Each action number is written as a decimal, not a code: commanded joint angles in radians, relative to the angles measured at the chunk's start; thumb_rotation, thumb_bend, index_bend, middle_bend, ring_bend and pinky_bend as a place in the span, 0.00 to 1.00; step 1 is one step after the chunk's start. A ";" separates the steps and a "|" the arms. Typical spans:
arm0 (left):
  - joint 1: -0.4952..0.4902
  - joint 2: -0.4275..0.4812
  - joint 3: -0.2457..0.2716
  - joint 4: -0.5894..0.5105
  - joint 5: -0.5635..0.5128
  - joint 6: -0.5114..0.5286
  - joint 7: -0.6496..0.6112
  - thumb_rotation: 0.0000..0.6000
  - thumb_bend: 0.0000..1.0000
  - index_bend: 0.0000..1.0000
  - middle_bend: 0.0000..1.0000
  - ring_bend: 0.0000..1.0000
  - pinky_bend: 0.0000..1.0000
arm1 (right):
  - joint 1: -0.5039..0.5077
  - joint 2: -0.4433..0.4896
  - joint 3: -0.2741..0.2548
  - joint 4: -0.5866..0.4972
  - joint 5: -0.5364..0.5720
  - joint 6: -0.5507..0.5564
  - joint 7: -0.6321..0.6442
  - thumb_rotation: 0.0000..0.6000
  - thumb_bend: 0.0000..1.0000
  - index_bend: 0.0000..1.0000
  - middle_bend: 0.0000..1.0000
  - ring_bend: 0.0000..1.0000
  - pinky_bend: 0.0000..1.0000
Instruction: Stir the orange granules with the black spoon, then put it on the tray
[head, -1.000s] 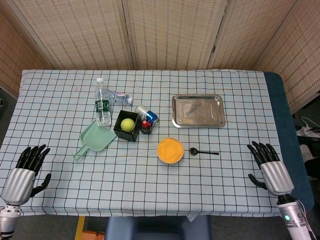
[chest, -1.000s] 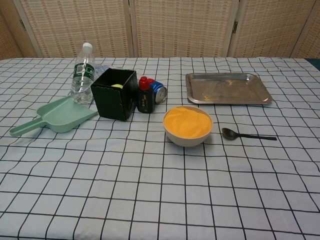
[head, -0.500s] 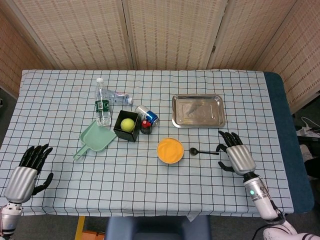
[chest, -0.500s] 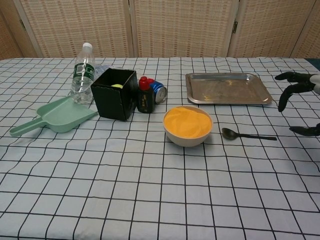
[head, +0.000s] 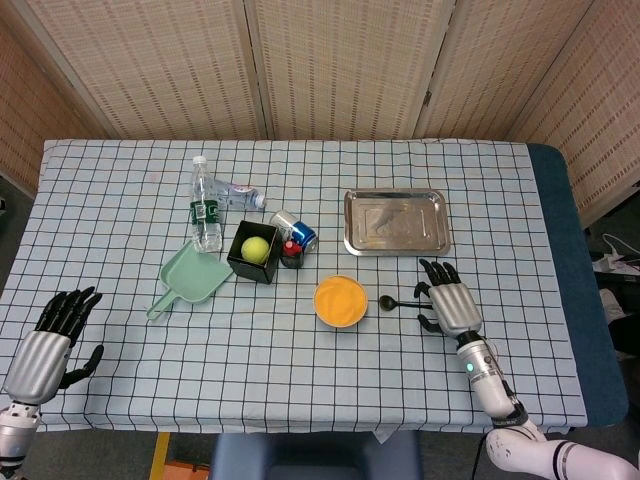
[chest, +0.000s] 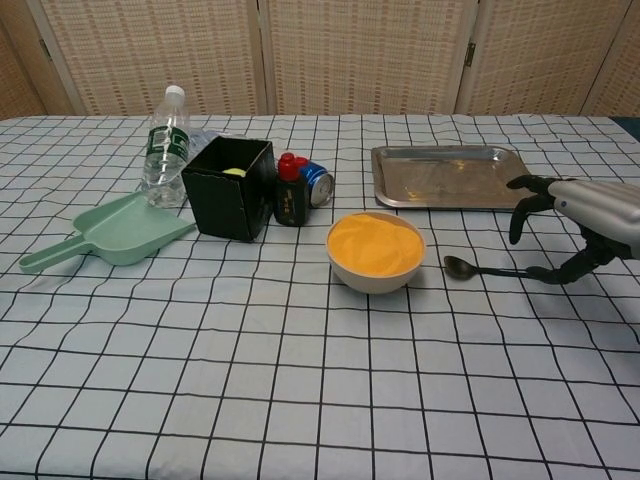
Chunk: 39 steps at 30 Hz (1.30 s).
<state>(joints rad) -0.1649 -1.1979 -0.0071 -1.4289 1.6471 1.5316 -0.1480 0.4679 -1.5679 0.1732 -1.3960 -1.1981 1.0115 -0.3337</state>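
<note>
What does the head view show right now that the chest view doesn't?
Only the head view shows the left hand, open at the table's near left corner, and the green ball inside the black box. Only the chest view shows the right hand side-on, fingers arched above the black spoon handle. Both show the bowl of orange granules and the tray.

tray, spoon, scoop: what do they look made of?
Tray: looks like metal, probably stainless steel; silvery, shiny, with reflections on its flat bottom.
Spoon: black with a slight gloss; plastic or coated metal, can't tell which.
Scoop: probably plastic; an even, matte mint green in one moulded-looking piece.
</note>
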 joint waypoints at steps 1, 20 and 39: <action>-0.001 0.002 0.000 0.000 -0.002 -0.002 -0.005 1.00 0.42 0.00 0.00 0.00 0.06 | 0.021 -0.024 0.005 0.021 0.022 -0.018 -0.018 1.00 0.27 0.41 0.00 0.00 0.00; -0.007 0.010 0.006 0.003 -0.009 -0.020 -0.022 1.00 0.42 0.00 0.00 0.00 0.06 | 0.082 -0.124 0.005 0.129 0.093 -0.045 -0.061 1.00 0.32 0.45 0.00 0.00 0.00; -0.012 0.018 0.011 0.000 -0.017 -0.038 -0.027 1.00 0.44 0.00 0.00 0.00 0.06 | 0.095 -0.171 -0.005 0.181 0.092 -0.031 -0.044 1.00 0.32 0.49 0.00 0.00 0.00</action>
<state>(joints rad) -0.1768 -1.1799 0.0040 -1.4291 1.6307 1.4936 -0.1746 0.5625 -1.7388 0.1678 -1.2153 -1.1064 0.9806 -0.3777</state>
